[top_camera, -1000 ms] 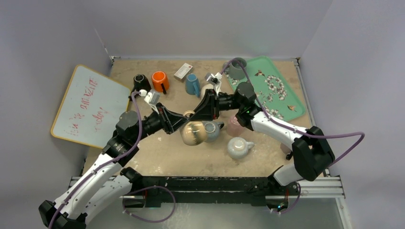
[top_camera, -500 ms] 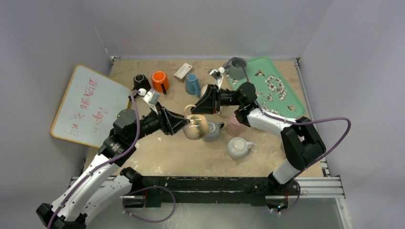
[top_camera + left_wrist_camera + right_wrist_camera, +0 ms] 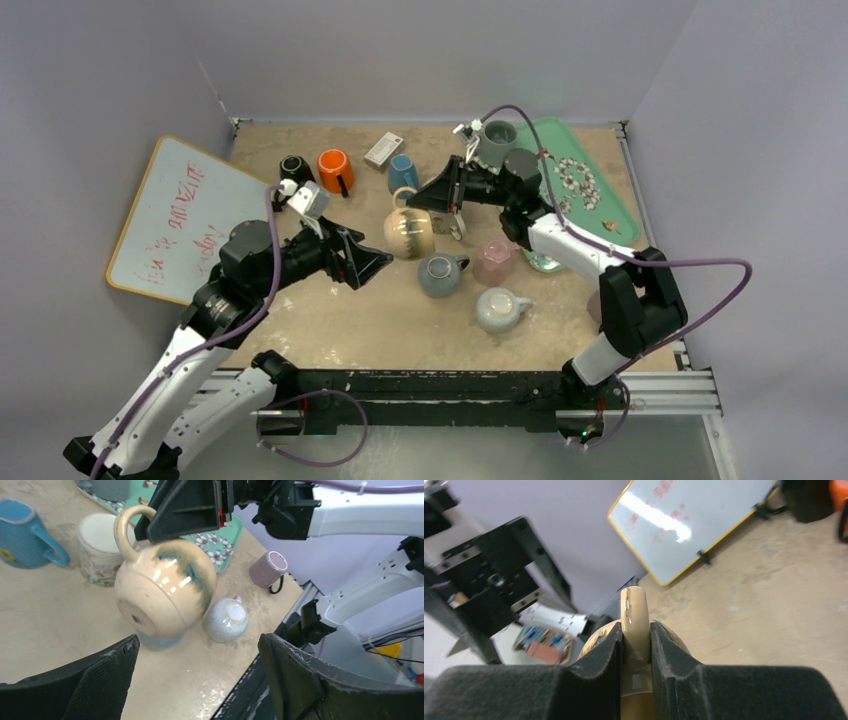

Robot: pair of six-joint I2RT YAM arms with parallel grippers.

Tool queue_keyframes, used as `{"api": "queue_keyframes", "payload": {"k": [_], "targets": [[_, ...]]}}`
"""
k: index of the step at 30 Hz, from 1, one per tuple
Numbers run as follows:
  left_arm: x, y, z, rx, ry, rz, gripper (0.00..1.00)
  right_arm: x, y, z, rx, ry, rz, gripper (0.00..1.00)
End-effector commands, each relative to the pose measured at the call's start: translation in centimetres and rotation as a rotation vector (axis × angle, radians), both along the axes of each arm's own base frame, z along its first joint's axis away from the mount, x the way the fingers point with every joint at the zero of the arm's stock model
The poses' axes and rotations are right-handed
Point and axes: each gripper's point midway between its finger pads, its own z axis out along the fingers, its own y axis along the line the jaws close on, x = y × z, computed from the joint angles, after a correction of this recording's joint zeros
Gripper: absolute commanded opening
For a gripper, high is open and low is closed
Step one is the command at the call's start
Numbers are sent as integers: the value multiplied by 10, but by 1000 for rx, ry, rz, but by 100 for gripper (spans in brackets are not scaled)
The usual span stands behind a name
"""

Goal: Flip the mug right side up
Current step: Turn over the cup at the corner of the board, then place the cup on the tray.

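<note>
- Right gripper [image 3: 635, 630] is clamped on the loop handle of the mug [image 3: 410, 233]; both padded black fingers [image 3: 599, 662] press flat against the handle's sides.
- Left gripper [image 3: 372, 270] stands with jaws spread wide, holding nothing, just to the near left of the mug and apart from it.
- Mug: glossy cream ceramic with a round belly and a blue-green glaze streak across the shoulder.
- Position: middle of the sandy tabletop [image 3: 330, 310], apparently lifted clear of it, just to the far left of a speckled grey mug [image 3: 440, 272].
- Orientation: long axis tilted, nearly on its side. The flat base faces the left gripper at the near left and the mouth faces away from it. The handle is on the far side.
</note>
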Motion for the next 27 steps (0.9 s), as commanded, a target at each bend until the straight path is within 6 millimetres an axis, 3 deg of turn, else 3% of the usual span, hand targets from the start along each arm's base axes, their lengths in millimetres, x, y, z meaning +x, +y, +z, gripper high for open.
{"api": "queue_keyframes", "payload": {"k": [1,5,11,18,24,27], "targets": [[1,20,17,138,-121,39,90,32,-15,54,-54,-116,-211,0],[6,40,13,233,-164,114,91,65,-31,62,-149,-96,-414,0],[8,60,-1,295,-200,191,91,115,-78,64,-224,49,-713,0],[7,65,-16,327,-185,204,92,162,-157,60,-243,291,-1045,0],[5,66,-17,327,-196,197,92,183,-226,42,-336,565,-1383,0],[4,65,-18,326,-196,189,92,193,-252,35,-290,647,-1509,0]]}}
